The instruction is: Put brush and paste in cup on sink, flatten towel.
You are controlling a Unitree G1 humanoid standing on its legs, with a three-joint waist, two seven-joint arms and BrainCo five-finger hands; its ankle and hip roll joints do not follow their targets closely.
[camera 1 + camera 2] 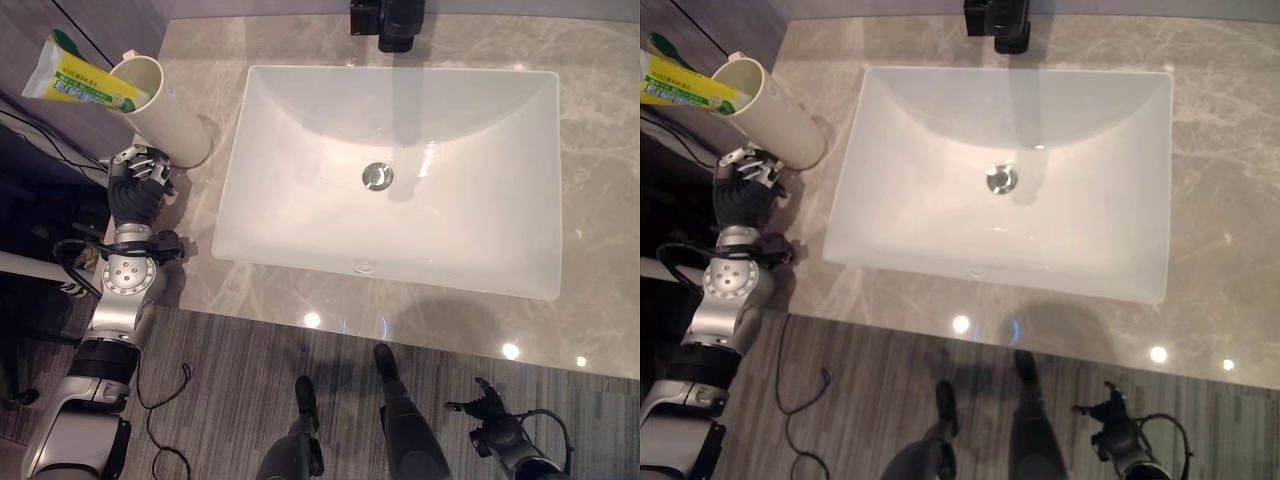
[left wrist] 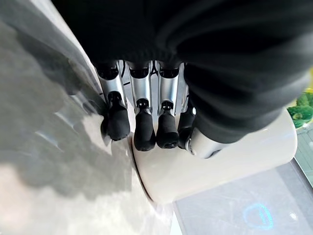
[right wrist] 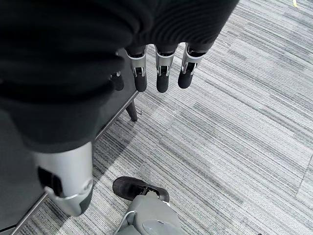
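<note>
Your left hand (image 1: 135,185) is up against the cup (image 1: 165,115), fingers (image 2: 146,132) curled, gripping nothing. The cup looks light, smooth, top-heavy with paste (image 1: 80,82) — hold it low.

cup (image 1: 165,110): cream, upright, counter left of sink | paste (image 1: 78,80): green-yellow tube, leaning inside cup

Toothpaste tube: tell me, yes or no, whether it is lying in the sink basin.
No, the toothpaste tube sticks out of the cup standing on the counter beside the sink, by the left hand.
</note>
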